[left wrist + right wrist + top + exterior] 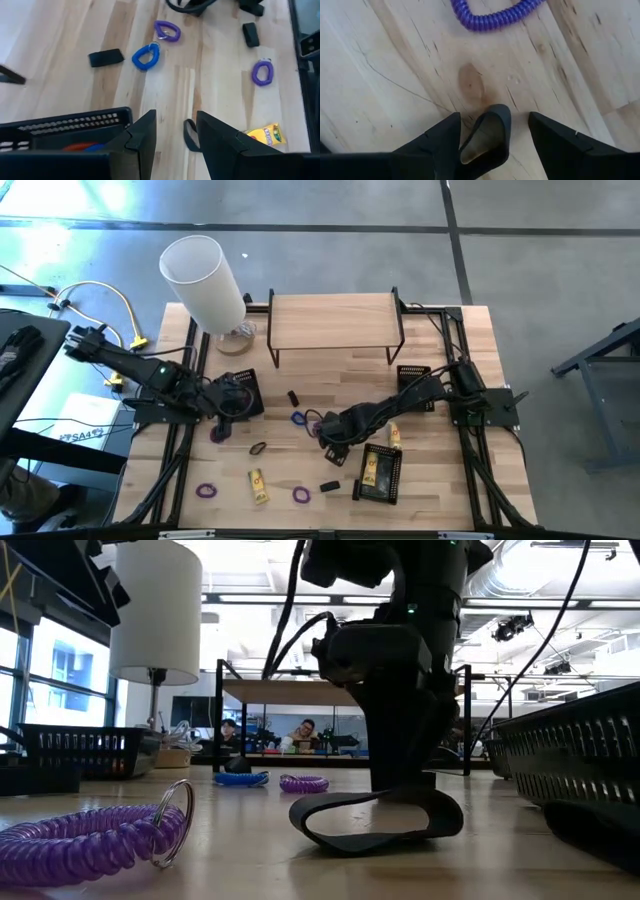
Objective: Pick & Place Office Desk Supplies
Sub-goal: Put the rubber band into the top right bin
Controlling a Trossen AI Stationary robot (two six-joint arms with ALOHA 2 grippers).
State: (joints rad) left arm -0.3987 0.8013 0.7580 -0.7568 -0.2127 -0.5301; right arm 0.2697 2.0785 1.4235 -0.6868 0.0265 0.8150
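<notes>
Right gripper (492,142), centre of the high view, fingers apart astride a black band loop (487,137) flat on the table (440,480): best squeezed squarely on its near wall before lifting; left gripper (175,137), fingers apart, waits by the left tray (65,127).

I see pale, striped wood grain on the table (330,375), with a brown knot (471,82) in 1 plank. The coiled loops are purple (262,73), another purple (167,31), and 1 blue (146,56). The band loop (375,820) on the boards is black. The crayon box (266,135) is yellow with dark lettering. The mesh tray (65,131) is black, with red and blue showing inside. The lampshade (203,282) is white.
</notes>
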